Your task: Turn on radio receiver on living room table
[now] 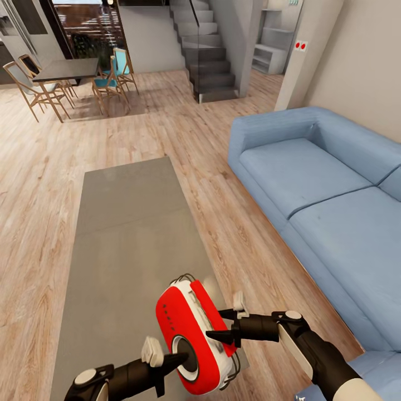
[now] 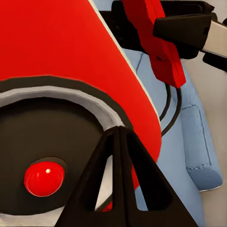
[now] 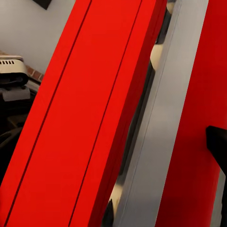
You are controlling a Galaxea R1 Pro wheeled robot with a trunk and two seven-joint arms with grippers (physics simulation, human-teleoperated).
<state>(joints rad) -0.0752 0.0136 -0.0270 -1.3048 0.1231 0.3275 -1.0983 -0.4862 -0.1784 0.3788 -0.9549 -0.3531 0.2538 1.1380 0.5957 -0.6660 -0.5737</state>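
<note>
- The radio (image 1: 192, 337) is at lower centre, above the desk (image 1: 122, 223); your right gripper (image 1: 227, 327) fingers hold its edge.
- Your left gripper (image 1: 167, 362) fingers are together, tip at the dial (image 2: 45, 177): press now.

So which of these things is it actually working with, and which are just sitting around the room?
In use:
- radio receiver
- table beneath it
- left gripper, fingertips shut at the dial
- right gripper, clamped on the radio's side

Just there:
- blue sofa
- dining table
- chairs
- staircase
</note>
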